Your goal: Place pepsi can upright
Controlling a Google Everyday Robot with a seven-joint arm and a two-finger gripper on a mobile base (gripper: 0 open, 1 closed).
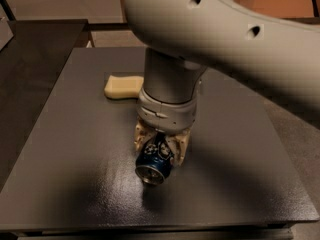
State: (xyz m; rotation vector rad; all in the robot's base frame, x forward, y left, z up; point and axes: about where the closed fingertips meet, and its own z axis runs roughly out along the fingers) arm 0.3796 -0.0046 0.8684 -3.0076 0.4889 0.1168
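Note:
The pepsi can [155,160] is dark blue with a silver end facing me. It is tilted, with its lower end at or just above the dark table [75,134], near the front middle. My gripper [161,145] comes down from above and is shut on the can, with pale fingers [181,146] on both of its sides. The big grey arm [225,39] fills the upper right of the view and hides the table behind it.
A yellow sponge [122,86] lies flat on the table behind and to the left of the gripper. A second dark surface [35,49] adjoins at the far left. The table's front edge [150,226] runs close below the can.

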